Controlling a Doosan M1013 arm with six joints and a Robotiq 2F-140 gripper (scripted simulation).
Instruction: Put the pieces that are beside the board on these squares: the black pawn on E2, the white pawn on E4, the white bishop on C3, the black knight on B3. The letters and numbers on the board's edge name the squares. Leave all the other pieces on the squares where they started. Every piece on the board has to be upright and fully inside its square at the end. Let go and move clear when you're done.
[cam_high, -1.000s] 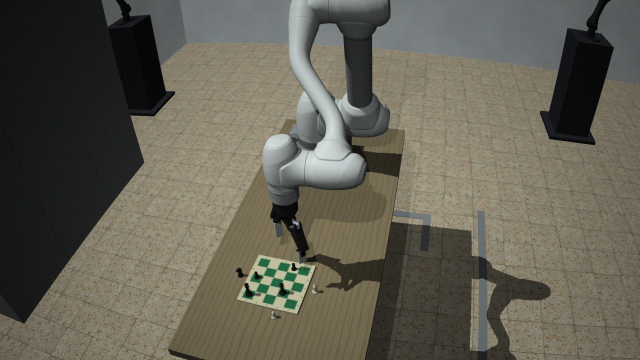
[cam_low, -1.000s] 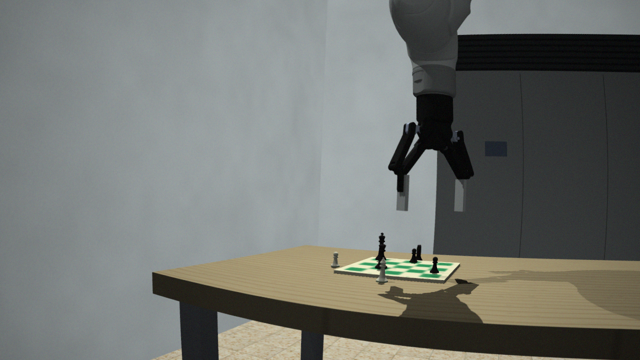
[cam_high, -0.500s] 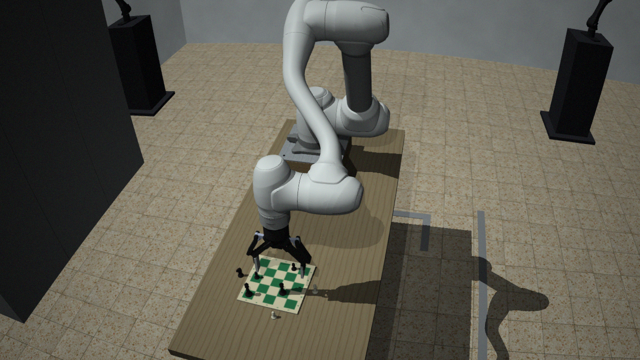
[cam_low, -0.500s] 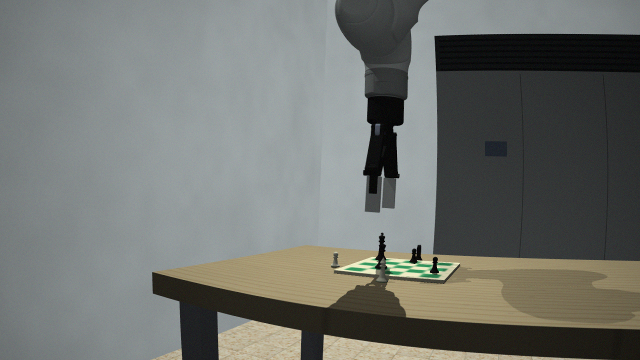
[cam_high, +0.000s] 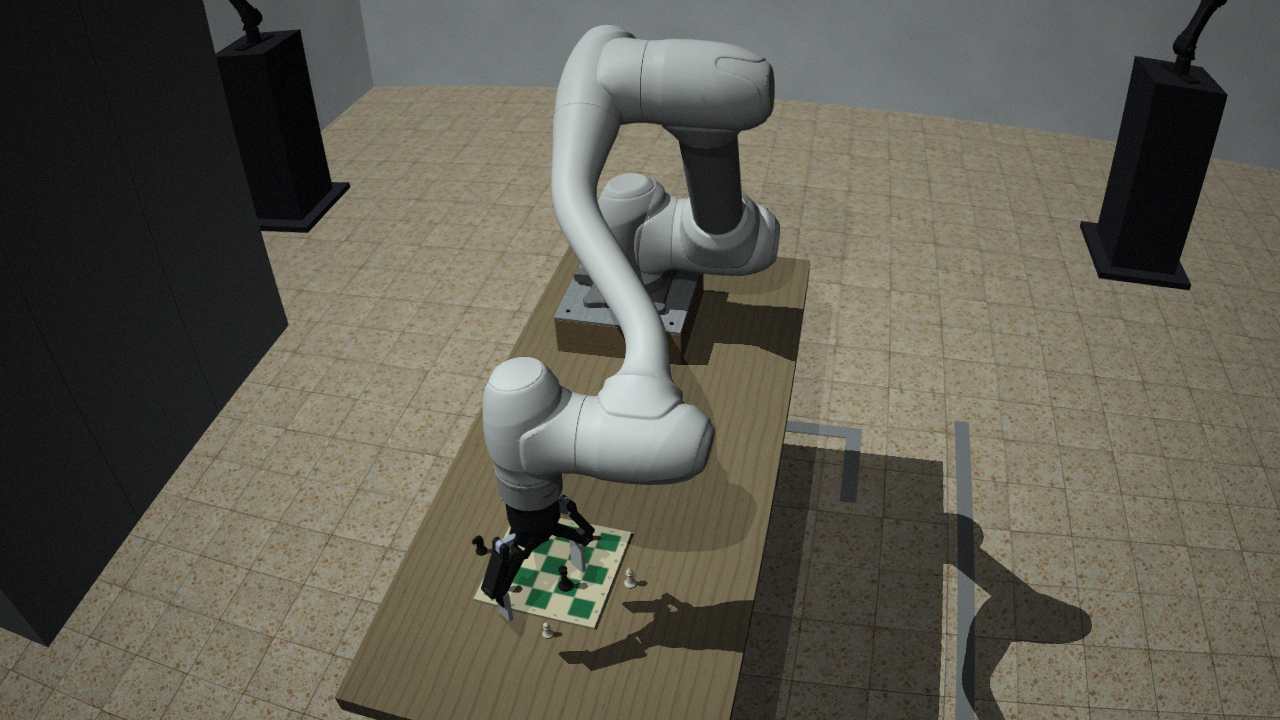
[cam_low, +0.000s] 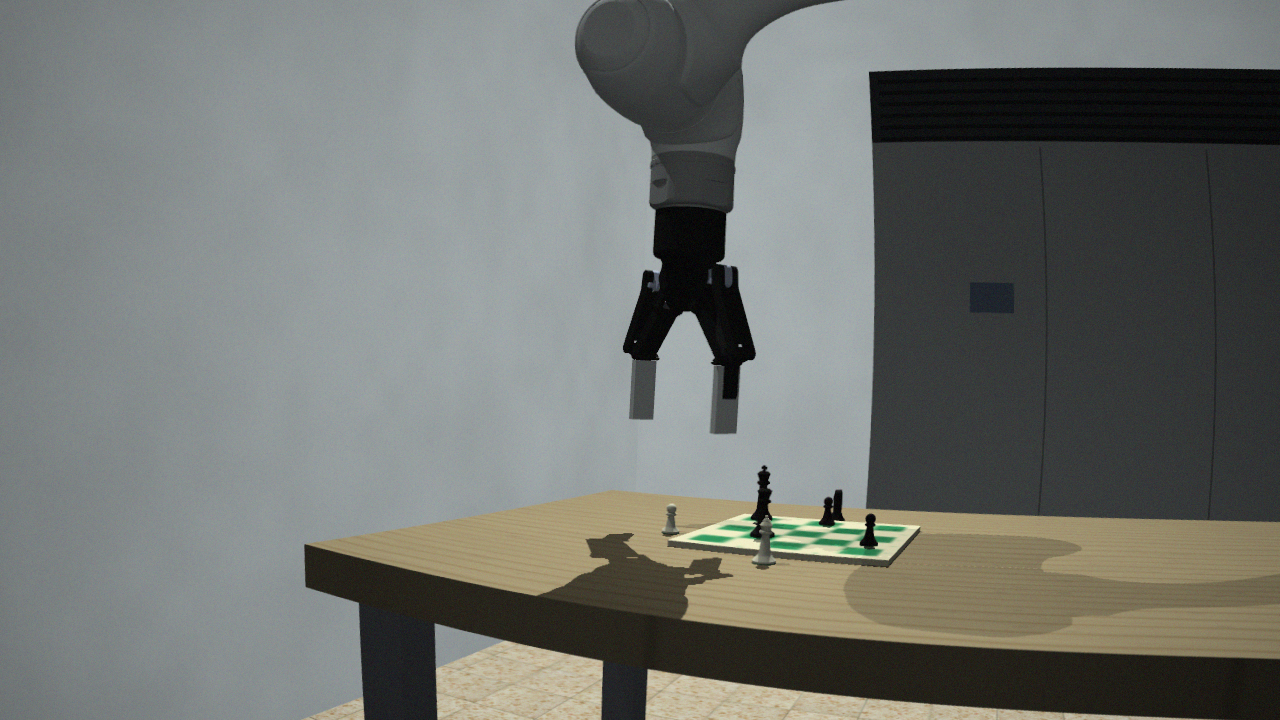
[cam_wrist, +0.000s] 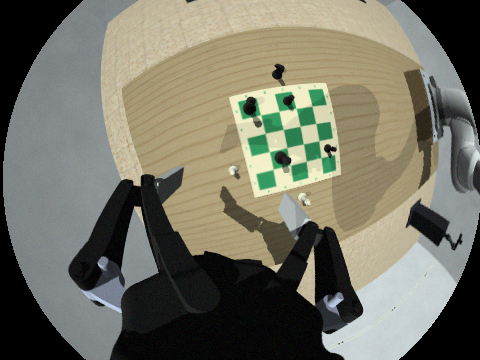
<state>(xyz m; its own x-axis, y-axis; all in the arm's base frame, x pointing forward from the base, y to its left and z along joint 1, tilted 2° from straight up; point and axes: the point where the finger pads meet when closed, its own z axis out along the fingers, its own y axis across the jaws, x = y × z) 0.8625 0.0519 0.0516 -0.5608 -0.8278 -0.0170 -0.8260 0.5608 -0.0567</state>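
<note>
The green and cream board (cam_high: 554, 577) lies near the table's front end and shows in the wrist view (cam_wrist: 287, 136). My gripper (cam_low: 682, 416) hangs open and empty high above the board's left part (cam_high: 540, 589). The black knight (cam_wrist: 278, 71) (cam_low: 837, 504) stands on the table beside the board's left side. The white bishop (cam_low: 763, 541) and the white pawn (cam_low: 670, 519) stand on the table by two other sides. Two tall black pieces (cam_low: 761, 486) and a black pawn (cam_wrist: 288, 100) (cam_wrist: 283, 158) stand on the board. Another black pawn (cam_low: 868, 530) stands at the board's edge nearest the robot's base.
The arm's base (cam_high: 626, 313) stands at the table's far end. The table's front edge (cam_high: 375, 698) runs close behind the white pawn. Black pedestals (cam_high: 1154, 170) and a dark cabinet (cam_high: 116, 268) stand on the floor away from the table.
</note>
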